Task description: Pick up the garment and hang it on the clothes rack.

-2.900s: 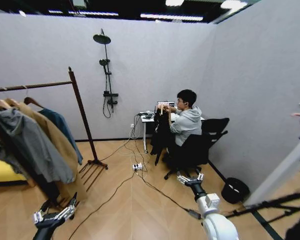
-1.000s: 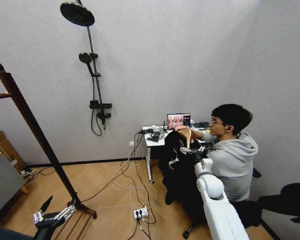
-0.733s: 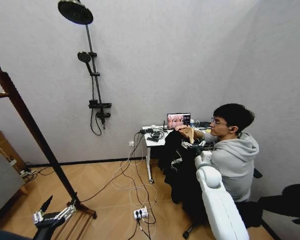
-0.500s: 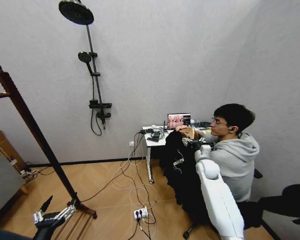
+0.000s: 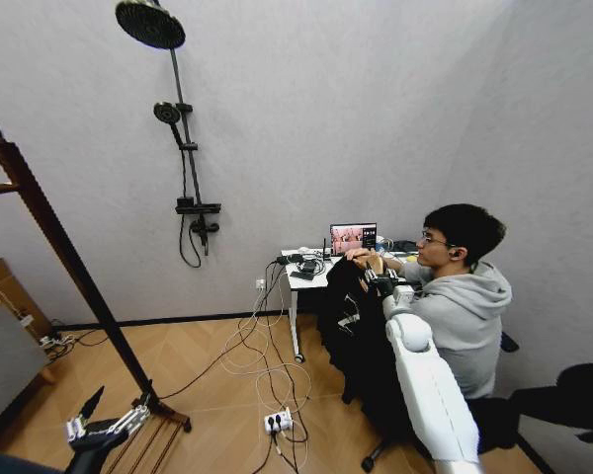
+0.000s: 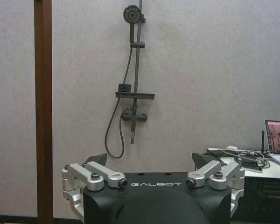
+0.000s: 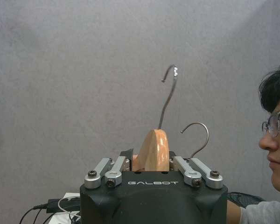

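Note:
The garment (image 5: 353,331), a black top with small white marks, hangs in front of a seated person beside the desk. It is on a light wooden hanger (image 7: 152,150) with a metal hook (image 7: 170,91). My right gripper (image 5: 380,282) is stretched out to it and, in the right wrist view, my right gripper (image 7: 150,158) is closing on the hanger's neck. The person's hand (image 5: 360,256) is at the hanger's top. The clothes rack (image 5: 49,232) shows one dark upright at the left, also the clothes rack (image 6: 43,107). My left gripper (image 5: 107,431) hangs low and open; left gripper (image 6: 149,163) holds nothing.
A small desk (image 5: 304,275) with a laptop and cables stands against the wall. Cables and a power strip (image 5: 277,422) lie on the wooden floor. A shower fitting (image 5: 183,128) is on the wall. A second hook (image 7: 198,135) shows beside the hanger.
Since the earliest frame the camera has come close to the desk. Over the last second my right arm has reached further and higher, up to the hanger's neck. The left arm has stayed put.

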